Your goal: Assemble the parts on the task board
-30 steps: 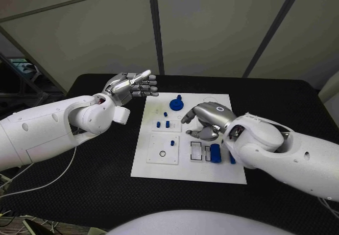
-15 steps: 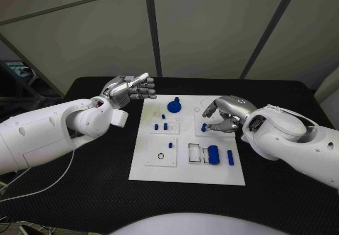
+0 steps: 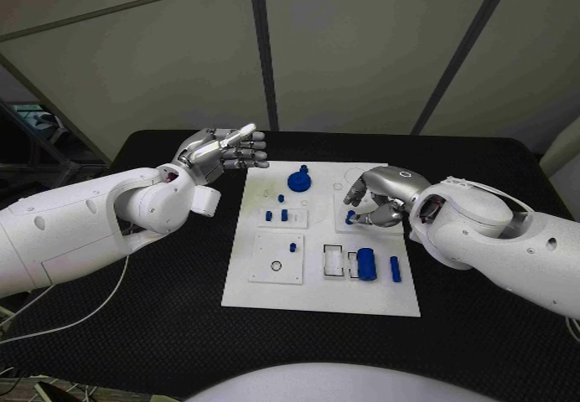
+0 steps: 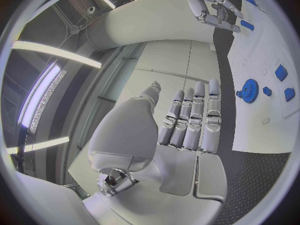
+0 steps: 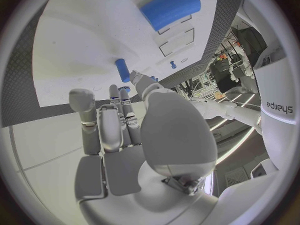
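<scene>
Hovering over task board (image 3: 363, 297) far right, right hand (image 3: 377, 197) w/ fingers curled; can't tell if clamped on small blue part (image 3: 350, 217) at fingertips. Left hand (image 3: 224, 149) raised off board's far-left corner, fingers apart, holding nothing. Blue gear (image 3: 298, 178) at board's far edge.

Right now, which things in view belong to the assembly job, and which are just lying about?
Job:
task board
blue gear
blue cylinder
small blue pegs
right hand, over the board
left hand, raised off the board

Lying about:
black table
white cable
</scene>
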Controlling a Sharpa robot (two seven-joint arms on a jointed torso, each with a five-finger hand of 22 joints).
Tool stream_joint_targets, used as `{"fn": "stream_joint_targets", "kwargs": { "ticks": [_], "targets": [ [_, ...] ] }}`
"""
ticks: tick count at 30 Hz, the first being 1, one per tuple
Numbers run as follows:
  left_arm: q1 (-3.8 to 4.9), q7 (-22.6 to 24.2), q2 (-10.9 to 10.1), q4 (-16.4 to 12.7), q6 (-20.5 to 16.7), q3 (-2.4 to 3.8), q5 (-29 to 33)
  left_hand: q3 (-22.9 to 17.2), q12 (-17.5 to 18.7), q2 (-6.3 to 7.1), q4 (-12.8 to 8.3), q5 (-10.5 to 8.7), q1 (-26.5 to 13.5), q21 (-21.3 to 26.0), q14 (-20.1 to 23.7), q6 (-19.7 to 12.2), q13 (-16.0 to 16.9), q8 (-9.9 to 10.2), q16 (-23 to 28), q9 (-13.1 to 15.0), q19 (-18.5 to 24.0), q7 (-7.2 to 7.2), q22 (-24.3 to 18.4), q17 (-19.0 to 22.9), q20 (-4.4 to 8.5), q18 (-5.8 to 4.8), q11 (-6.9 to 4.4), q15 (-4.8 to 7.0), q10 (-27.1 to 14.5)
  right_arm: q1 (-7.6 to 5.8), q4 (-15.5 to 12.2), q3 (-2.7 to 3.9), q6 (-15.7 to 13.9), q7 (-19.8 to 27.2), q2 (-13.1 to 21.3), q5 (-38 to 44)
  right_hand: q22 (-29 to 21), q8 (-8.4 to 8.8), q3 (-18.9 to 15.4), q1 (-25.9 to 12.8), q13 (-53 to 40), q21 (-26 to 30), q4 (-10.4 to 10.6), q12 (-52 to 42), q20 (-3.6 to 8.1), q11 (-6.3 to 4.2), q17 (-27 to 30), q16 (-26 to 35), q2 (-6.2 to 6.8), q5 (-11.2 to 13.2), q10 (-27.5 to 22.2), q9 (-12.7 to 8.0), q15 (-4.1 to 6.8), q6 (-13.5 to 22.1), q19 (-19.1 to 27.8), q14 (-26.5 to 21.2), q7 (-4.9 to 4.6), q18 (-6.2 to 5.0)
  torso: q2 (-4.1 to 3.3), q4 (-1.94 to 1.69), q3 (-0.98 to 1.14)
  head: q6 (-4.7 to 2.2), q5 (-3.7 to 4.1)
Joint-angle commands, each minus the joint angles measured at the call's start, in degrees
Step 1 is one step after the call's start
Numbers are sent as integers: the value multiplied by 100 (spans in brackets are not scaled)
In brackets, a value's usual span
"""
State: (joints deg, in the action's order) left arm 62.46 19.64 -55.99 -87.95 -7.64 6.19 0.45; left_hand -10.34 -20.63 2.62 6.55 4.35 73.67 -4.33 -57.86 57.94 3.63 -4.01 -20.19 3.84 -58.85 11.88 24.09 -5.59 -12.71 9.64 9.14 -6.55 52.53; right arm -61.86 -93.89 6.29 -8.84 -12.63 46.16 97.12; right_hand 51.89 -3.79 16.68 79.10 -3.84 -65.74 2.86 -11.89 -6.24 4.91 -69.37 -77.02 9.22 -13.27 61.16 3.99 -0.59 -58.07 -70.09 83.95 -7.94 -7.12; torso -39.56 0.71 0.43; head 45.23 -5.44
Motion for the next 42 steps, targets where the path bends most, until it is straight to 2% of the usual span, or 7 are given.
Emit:
{"fn": "stream_joint_targets", "kwargs": {
  "ticks": [1, 13, 23, 27, 29, 34, 42],
  "targets": [
    [7, 51, 11, -6, 60, 3, 6, -11, 24, 1, -32, 0, 15, 20, -48, -9, -2, -18, 20, -8, -42, 31, -8, 9, 2, 85, 17, -8, 35, -10, 59, 1, 284, -26, -48, 3, 125, -54, 75, 71, -5, -89, 15, -66, 16, -21, -66, -78, -72, -23, 177, 21, 61, -131, -97, 245, -11, -22, -1, -11, 0, 11, -3],
    [7, 46, 9, -9, 57, 3, 6, -12, 24, 0, -34, 0, 16, 21, -49, -9, -2, -18, 22, -8, -43, 31, -12, 10, 2, 85, 17, -8, 35, -9, 141, -12, 553, -73, -151, 4, 244, -87, 215, 154, 3, -177, 16, -75, 48, -56, -135, -140, -107, -17, 421, 33, 89, -291, -168, 264, -16, 1, 3, 6, 6, 25, -17],
    [7, 38, 10, -14, 62, 3, 6, -12, 24, 0, -34, 0, 16, 21, -49, -9, -2, -18, 22, -8, -43, 31, -12, 10, 2, 85, 17, -8, 35, -5, 172, -32, 552, -70, -196, 4, 277, -120, 296, 178, -4, -203, 30, -66, 61, -76, -156, -165, -143, -5, 571, 46, 105, -428, -183, 268, -14, 6, -1, 2, 4, 29, -17],
    [7, 38, 7, -14, 58, 3, 6, -12, 24, -1, -34, 1, 17, 21, -50, -9, -2, -18, 23, -8, -43, 31, -12, 10, 2, 85, 17, -8, 35, -3, 166, -34, 366, -77, -194, 15, 327, -177, 378, 256, -29, -240, 1, -92, 86, -120, -177, -186, -218, 3, 740, 69, 141, -583, -209, 273, 16, 12, 3, 4, 5, 31, -19],
    [7, 39, 5, -16, 59, 3, 6, -13, 24, -5, -37, 1, 18, 22, -52, -9, -2, -18, 26, -8, -45, 31, -17, 12, 2, 85, 17, -8, 35, -2, 153, -34, 187, -87, -192, 48, 361, -213, 462, 343, -48, -267, -44, -104, 112, -149, -205, -208, -292, 148, 841, 82, 170, -679, -225, 279, 40, 18, 1, 7, 4, 35, -17],
    [7, 38, 7, -14, 67, 3, 6, -13, 24, -5, -37, 1, 18, 22, -52, -9, -2, -18, 26, -8, -45, 31, -17, 12, 2, 85, 17, -8, 35, 3, 98, -35, -295, -130, -172, 149, 451, -280, 612, 438, -89, -336, -106, -117, 154, -201, -256, -250, -439, 286, 996, 113, 210, -845, -267, 291, 83, 34, 5, 9, 9, 34, -20],
    [7, 36, 12, 14, 77, 3, 6, -13, 24, -5, -37, 1, 18, 22, -52, -9, -2, -18, 26, -8, -45, 31, -17, 12, 2, 85, 17, -8, 35, 5, -282, -29, -719, -158, 5, 135, 474, -291, 667, 457, -103, -355, -142, -103, 168, -216, -266, -261, -459, 312, 1035, 123, 220, -883, -274, 293, 92, 38, 15, 16, 5, 18, -19]
  ]
}}
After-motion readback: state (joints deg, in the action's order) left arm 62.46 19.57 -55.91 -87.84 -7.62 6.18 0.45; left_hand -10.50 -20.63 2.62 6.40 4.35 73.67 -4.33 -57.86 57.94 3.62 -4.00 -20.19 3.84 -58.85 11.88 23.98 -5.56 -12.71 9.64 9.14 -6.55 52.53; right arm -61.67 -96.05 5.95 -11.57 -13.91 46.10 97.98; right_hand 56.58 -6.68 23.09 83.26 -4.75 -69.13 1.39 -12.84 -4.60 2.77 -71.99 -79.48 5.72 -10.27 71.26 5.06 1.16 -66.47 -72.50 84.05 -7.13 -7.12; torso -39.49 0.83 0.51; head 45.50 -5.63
